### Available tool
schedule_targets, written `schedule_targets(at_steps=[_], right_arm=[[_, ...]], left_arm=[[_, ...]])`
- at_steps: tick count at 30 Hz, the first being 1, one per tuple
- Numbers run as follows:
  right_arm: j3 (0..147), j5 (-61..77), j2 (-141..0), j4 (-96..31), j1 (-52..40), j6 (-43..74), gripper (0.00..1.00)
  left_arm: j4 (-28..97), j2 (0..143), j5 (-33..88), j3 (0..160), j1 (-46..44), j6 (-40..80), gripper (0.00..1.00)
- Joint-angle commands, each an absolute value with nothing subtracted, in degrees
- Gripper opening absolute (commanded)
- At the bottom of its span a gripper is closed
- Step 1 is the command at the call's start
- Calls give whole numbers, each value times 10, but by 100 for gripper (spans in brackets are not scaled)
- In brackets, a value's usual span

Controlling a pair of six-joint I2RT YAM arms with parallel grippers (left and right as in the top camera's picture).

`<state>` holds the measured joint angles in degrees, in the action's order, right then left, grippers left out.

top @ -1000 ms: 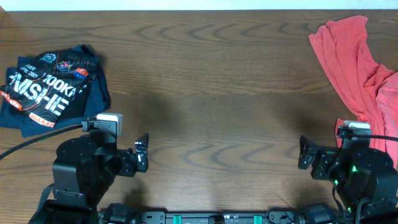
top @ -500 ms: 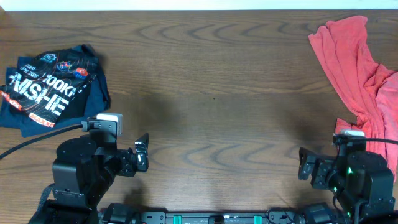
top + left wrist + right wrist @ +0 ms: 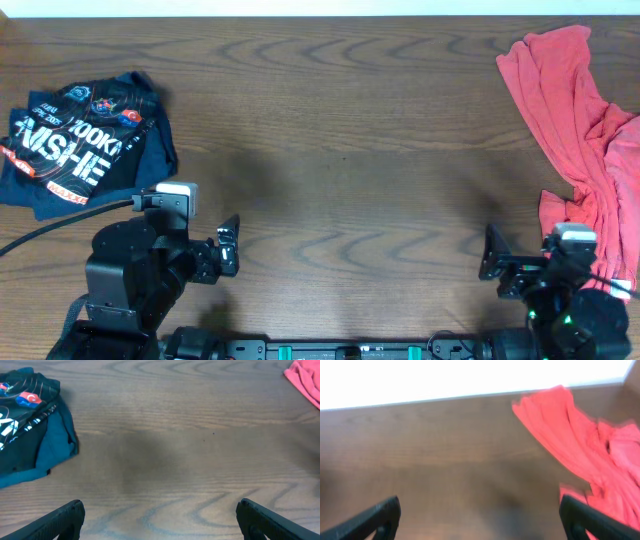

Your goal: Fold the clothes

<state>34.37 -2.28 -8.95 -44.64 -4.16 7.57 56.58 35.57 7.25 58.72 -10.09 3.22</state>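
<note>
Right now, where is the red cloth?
In the overhead view, the red cloth lies crumpled along the table's right side, running from the far corner down toward the right arm.

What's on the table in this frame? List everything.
black jersey: 1, black with white-and-red lettering, far left, lying on the blue piece
blue piece: 1, dark blue, under the jersey, its edge showing
coral-red garment: 1, coral red, crumpled, along the right edge
table: 1, brown wood, beneath everything
left gripper: 1, black, open and holding nothing, near edge on the left
right gripper: 1, black, open and holding nothing, near edge on the right, beside the garment's lower end
</note>
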Motion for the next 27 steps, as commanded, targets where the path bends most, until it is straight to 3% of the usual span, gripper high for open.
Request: schedule_targets(at_steps=[1,17,24,27], right_arm=[[278,30,-41,-386,-21,26,99],[0,38,-3,108,16,-11,99],[3,35,-3,-46,16,-28,99],[3,37,-3,-40,15,-13,99]], left_arm=[[566,355,67,585,-100,40,98],[566,355,67,585,-100,40,98],[566,355,67,585,-100,40,98],[566,355,67,585,-100,40,98]])
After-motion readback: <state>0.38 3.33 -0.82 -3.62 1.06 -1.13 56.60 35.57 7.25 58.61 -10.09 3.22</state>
